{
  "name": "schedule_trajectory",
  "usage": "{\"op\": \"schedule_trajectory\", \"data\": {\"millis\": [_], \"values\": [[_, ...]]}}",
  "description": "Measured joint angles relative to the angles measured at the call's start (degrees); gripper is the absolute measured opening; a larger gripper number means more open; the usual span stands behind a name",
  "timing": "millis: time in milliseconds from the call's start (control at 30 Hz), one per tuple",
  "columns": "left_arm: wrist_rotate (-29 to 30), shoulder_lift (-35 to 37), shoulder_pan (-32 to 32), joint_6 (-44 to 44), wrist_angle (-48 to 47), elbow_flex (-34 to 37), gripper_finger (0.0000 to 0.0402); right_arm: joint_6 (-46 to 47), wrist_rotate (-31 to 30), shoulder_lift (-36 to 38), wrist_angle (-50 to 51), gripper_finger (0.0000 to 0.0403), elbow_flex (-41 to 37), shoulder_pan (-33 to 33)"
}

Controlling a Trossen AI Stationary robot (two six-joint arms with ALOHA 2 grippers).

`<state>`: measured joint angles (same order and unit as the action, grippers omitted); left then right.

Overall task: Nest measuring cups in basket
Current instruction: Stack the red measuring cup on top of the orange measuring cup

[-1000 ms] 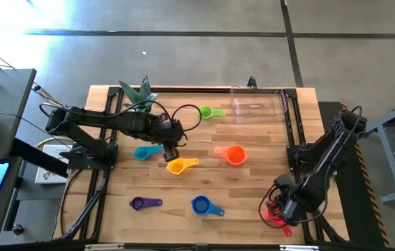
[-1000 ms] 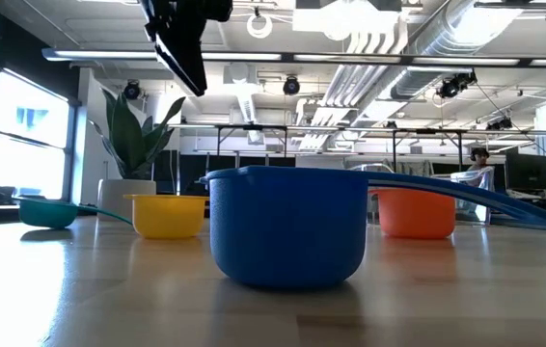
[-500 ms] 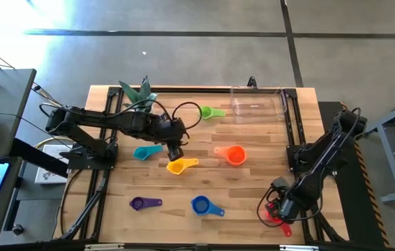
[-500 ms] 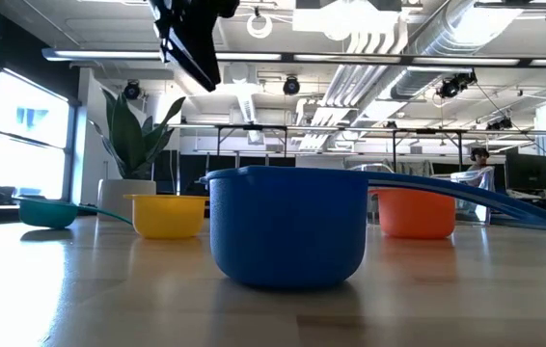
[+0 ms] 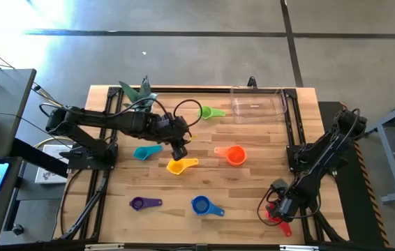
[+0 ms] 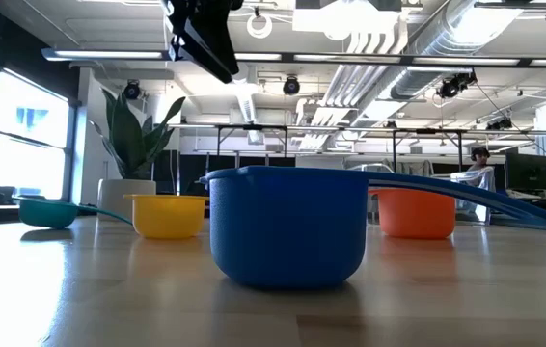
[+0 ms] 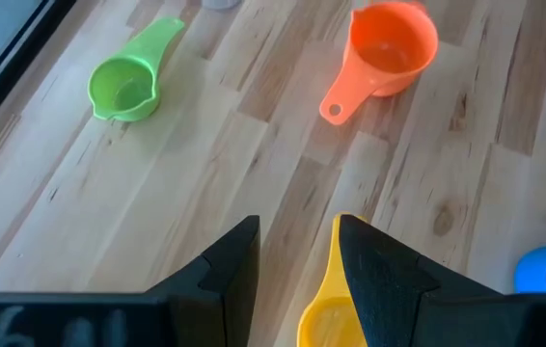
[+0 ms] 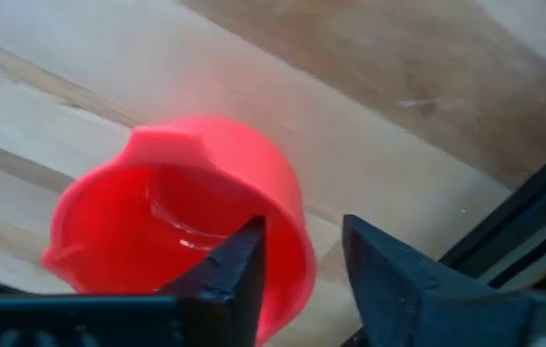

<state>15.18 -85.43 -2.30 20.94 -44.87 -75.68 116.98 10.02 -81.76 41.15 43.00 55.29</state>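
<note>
Straddling red cup (image 8: 181,226) wall, right jaws

Seven measuring cups lie on the table, one of each colour: green (image 5: 210,111) far centre, teal (image 5: 144,152) left of centre, yellow (image 5: 177,166) at centre, orange (image 5: 234,154) right of centre, purple (image 5: 139,203) near left, blue (image 5: 202,205) near centre, red (image 5: 276,217) near right. One clear basket (image 5: 257,103) stands at the far right. One potted plant (image 5: 136,93) stands at the far left. Two robot arms are present.
</note>
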Motion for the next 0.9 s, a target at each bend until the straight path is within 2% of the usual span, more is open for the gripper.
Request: {"op": "schedule_trajectory", "data": {"millis": [267,533,900], "values": [[-0.02,0.00,0.87,1.49,1.76,0.00,0.0133,2.83,-0.11,0.00,-1.53,0.0010,-0.17,-0.16],[-0.02,0.00,1.59,1.62,2.17,0.00,0.0133,9.01,-1.39,0.00,-2.58,0.0004,1.73,-1.18],[-0.02,0.00,1.59,2.48,7.19,0.00,0.0133,7.21,-9.89,-0.02,1.02,0.0002,6.89,-10.93]]}}
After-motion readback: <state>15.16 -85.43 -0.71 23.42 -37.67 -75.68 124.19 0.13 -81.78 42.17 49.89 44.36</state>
